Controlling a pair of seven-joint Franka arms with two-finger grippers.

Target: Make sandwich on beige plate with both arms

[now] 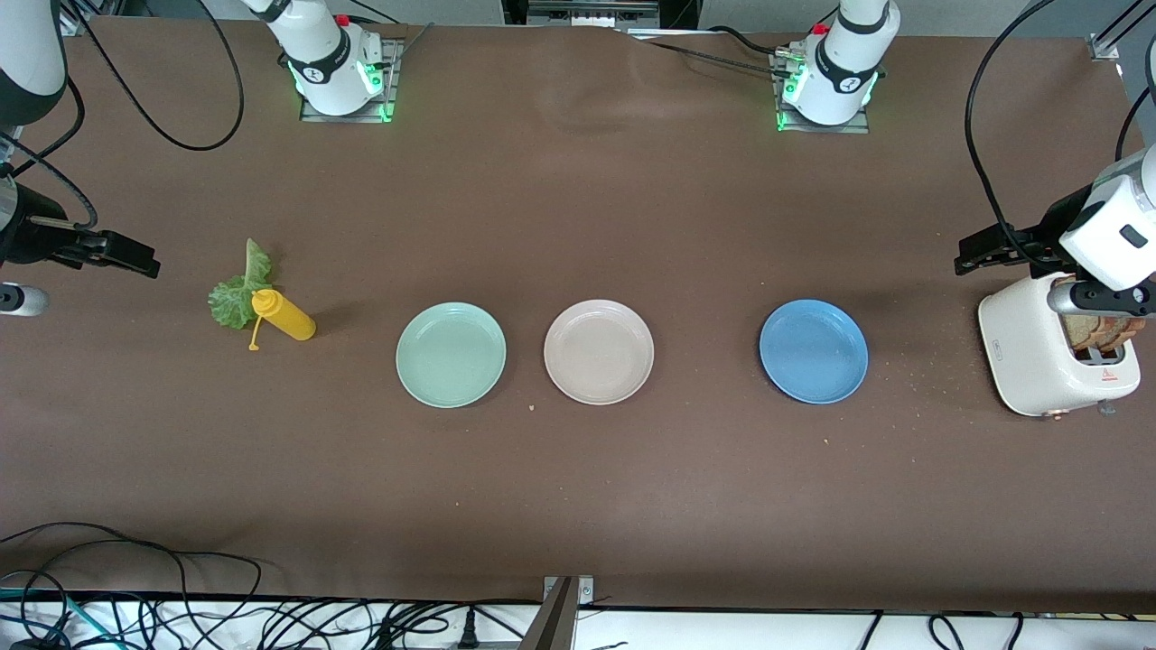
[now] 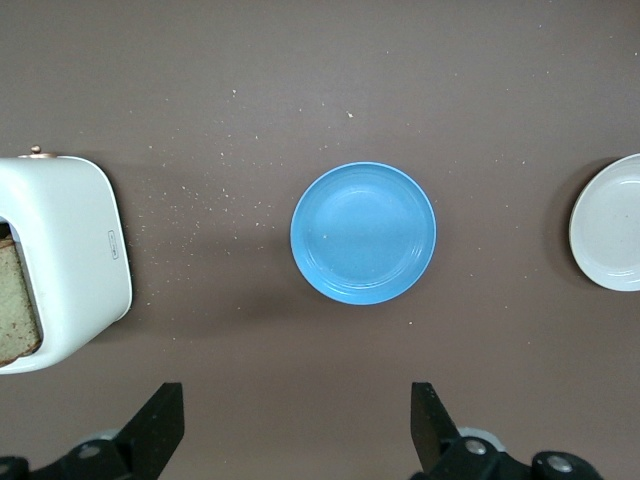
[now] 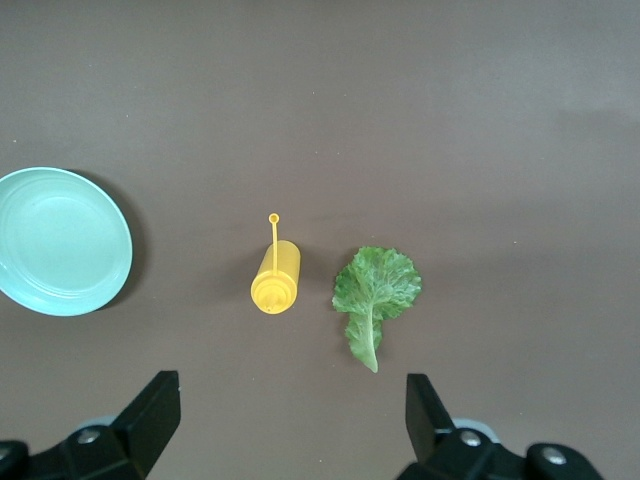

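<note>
Brown counter point(image 1: 578, 226) runs the whole width, and we see three round plates in a row along its middle: mint-green plate point(image 1: 451, 354), beige plate point(image 1: 599, 351), blue plate point(image 1: 813, 350). All three are bare, so the beige plate sits central, within reach of both arms, we judge.

Toward the right arm's end of the counter lies the lettuce leaf point(image 1: 241, 291), flat, its long axis running from stem to ruffled tip. A yellow squeeze bottle point(image 1: 283, 316) stands upright just beside it. At the left arm's end stands a white toaster point(image 1: 1048, 357) with brown bread slices point(image 1: 1097, 329) upright in its slots.

Our right end effector point(image 3: 288, 425) hangs over the lettuce end, fingers spread wide, holding nothing. Our left end effector point(image 2: 298, 425) hangs near the toaster, equally wide and holding nothing. Each arm seems posted beside its own ingredient.
</note>
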